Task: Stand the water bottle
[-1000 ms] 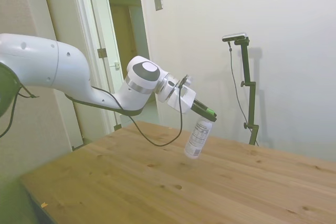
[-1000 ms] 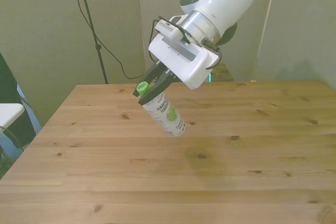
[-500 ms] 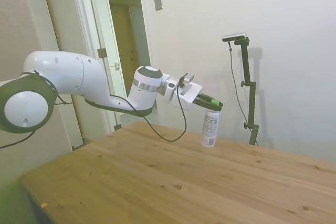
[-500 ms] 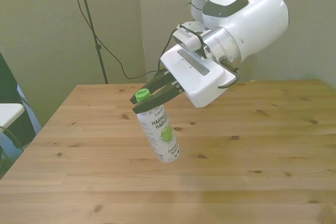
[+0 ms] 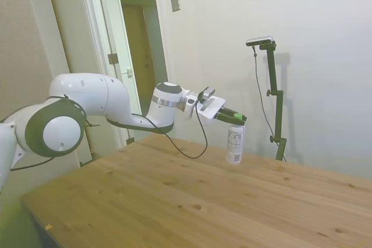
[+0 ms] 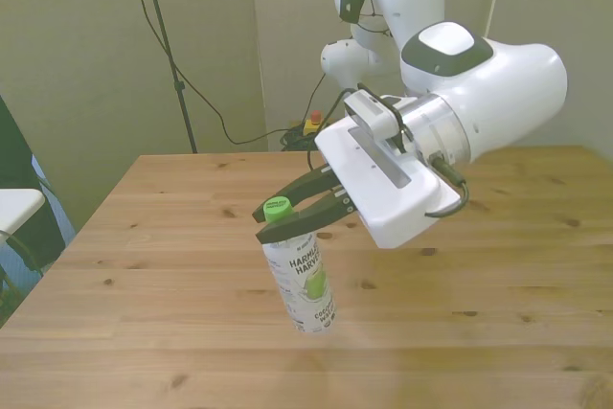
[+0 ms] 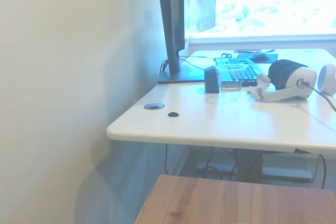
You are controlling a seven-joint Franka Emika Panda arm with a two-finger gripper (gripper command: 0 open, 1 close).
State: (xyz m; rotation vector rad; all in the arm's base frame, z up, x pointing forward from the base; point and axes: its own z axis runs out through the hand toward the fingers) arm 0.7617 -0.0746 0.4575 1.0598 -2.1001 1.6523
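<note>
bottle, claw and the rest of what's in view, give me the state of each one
water bottle: close to upright, green cap screwed on, gripped at the neck; whether its base touches the table cannot be told
claw: shut on the water bottle just under the cap, reaching in sideways
wooden table: carries nothing besides the bottle
door: open, behind the arm in the side view
</note>
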